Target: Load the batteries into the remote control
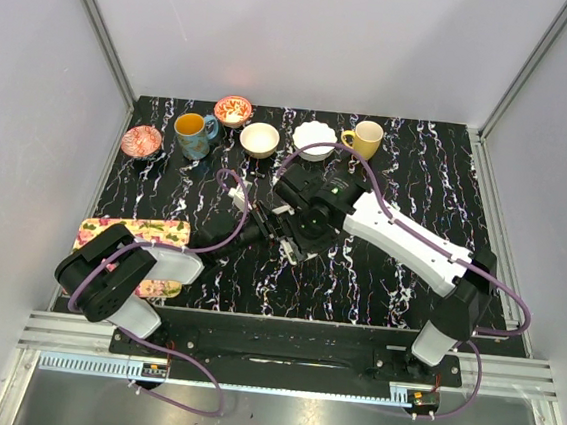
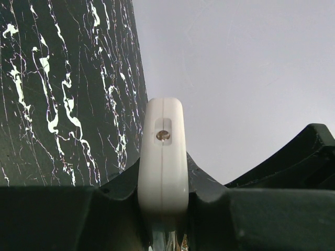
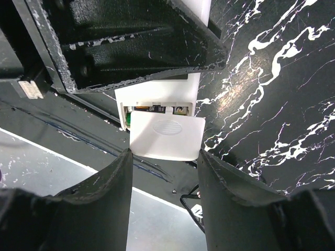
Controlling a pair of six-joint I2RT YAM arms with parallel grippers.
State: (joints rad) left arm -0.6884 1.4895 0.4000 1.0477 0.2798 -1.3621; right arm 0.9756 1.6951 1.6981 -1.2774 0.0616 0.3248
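Note:
The white remote control [image 2: 163, 157] stands end-on between my left gripper's [image 2: 163, 166] jaws, which are shut on it. In the top view it pokes out white [image 1: 238, 199] beside the left gripper [image 1: 259, 228] at the table's middle. In the right wrist view the remote [image 3: 192, 86] has its compartment open at the end, with the batteries [image 3: 152, 109] partly showing in green and labels. The thin white back-cover panel [image 3: 166, 135] lies over the compartment's lower part. My right gripper [image 3: 163, 152] [image 1: 284, 223] has a finger against each side edge of the panel.
Along the back stand a red patterned bowl [image 1: 141, 141], a blue mug [image 1: 193, 133], a red bowl [image 1: 233, 110], a cream bowl [image 1: 259, 139], a white scalloped bowl [image 1: 315, 139] and a yellow mug [image 1: 364, 138]. A floral box [image 1: 136, 231] lies at the near left.

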